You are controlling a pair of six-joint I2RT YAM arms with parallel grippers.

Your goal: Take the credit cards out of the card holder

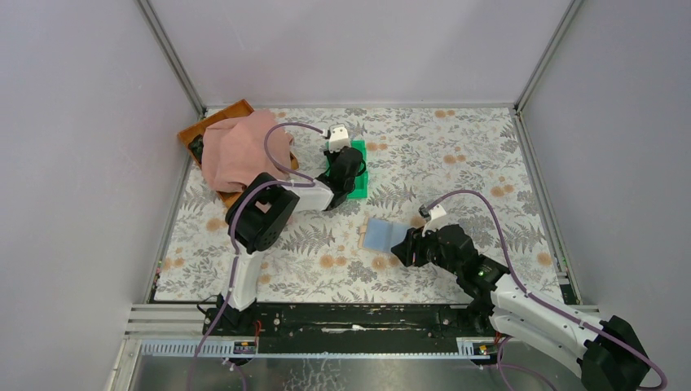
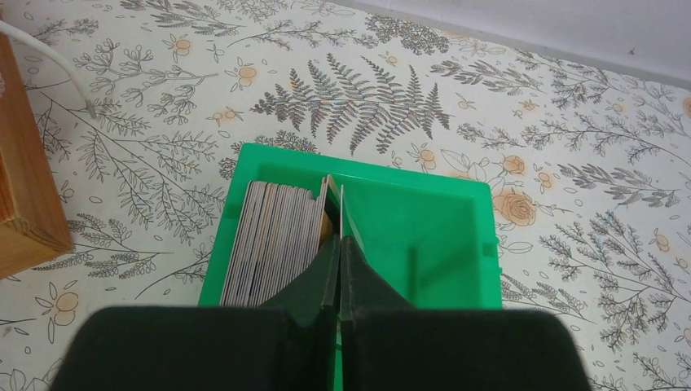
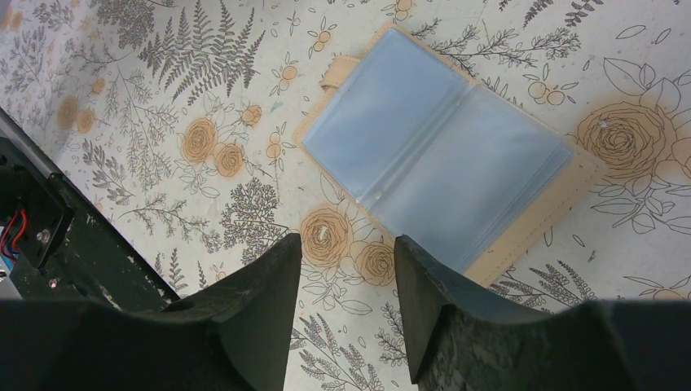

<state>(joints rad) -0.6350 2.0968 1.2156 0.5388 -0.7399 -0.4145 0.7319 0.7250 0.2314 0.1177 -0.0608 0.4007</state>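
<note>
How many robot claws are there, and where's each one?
2. The left gripper is shut above the green bin holding cards; the right gripper hangs open near the open card holder. None looks hidden.

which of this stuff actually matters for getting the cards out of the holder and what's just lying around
job:
card holder, open, pockets look empty
credit cards, stacked on edge in green bin
left gripper, shut on a single card over the bin
right gripper, open beside the holder

lying about:
pink cloth
wooden tray under it
</note>
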